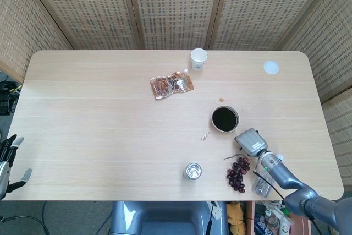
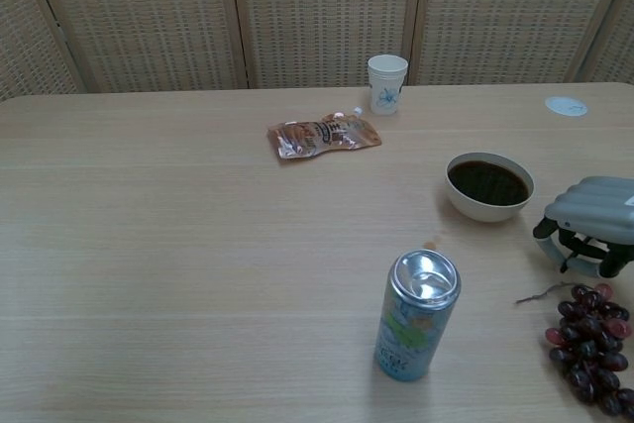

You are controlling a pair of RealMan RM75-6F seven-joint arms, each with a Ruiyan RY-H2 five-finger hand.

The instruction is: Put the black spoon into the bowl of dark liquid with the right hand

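The white bowl of dark liquid [image 1: 225,119] [image 2: 488,185] stands right of the table's middle, and no spoon shows in it. My right hand [image 1: 251,141] [image 2: 594,225] lies palm down just to the near right of the bowl, its grey back up and dark fingers curled beneath. No view plainly shows the black spoon; whatever is under the hand is hidden. At the lower left, off the table's edge, my left hand [image 1: 10,160] hangs with fingers apart and holds nothing.
A bunch of dark grapes [image 1: 237,173] [image 2: 592,344] lies just in front of the right hand. An opened can [image 1: 192,171] [image 2: 417,315] stands near the front edge. Farther back are a brown pouch [image 1: 171,85], a paper cup [image 1: 198,59] and a white lid [image 1: 270,67].
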